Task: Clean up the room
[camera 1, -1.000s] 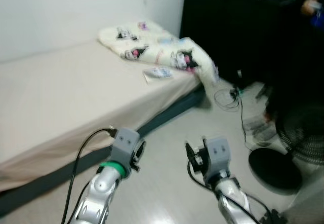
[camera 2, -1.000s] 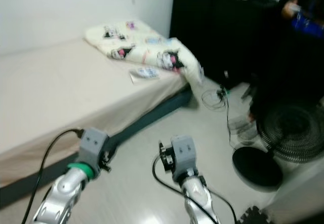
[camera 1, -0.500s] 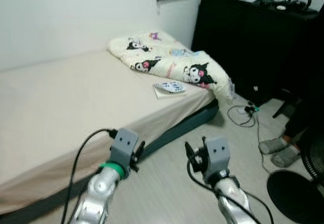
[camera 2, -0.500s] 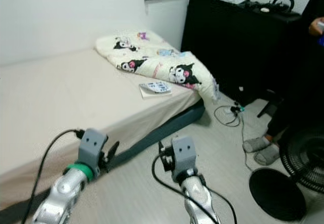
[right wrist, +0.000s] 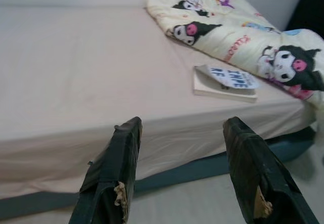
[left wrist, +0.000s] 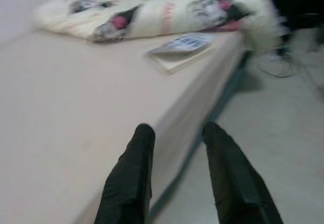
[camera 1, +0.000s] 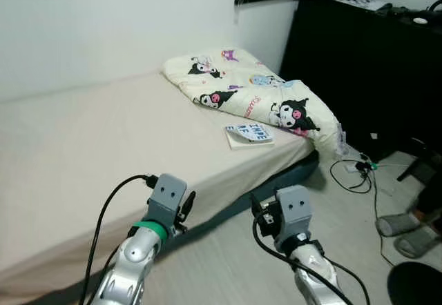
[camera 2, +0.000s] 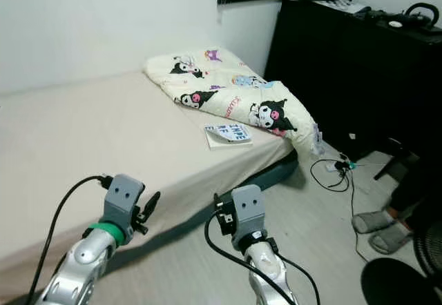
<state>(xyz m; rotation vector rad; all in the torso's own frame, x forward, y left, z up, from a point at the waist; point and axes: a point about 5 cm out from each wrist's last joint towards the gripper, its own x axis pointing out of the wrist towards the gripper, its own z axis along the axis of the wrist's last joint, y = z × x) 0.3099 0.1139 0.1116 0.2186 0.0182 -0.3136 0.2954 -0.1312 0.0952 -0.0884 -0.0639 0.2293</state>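
Note:
A cream blanket (camera 1: 248, 87) printed with cartoon figures lies crumpled at the far end of the bed (camera 1: 83, 146), one corner hanging over the edge. A white book (camera 1: 250, 134) with a blue cover print lies on the sheet beside it, also seen in the right wrist view as the book (right wrist: 225, 79). My left gripper (left wrist: 174, 133) is open over the bed's near edge, holding nothing. My right gripper (right wrist: 179, 125) is open too, held over the floor and pointing at the bed's side. Both arms (camera 1: 166, 208) are raised in front of me.
A black cabinet (camera 1: 366, 63) stands against the far wall on the right. Cables (camera 1: 359, 167) trail on the pale floor beside it. A person's feet in grey socks (camera 1: 404, 225) are at the right edge. A dark round fan base (camera 2: 397, 284) sits lower right.
The camera has swung left, so bed and blanket sit further right in the picture and the fan has slid almost out of view. Both arms keep their pose.

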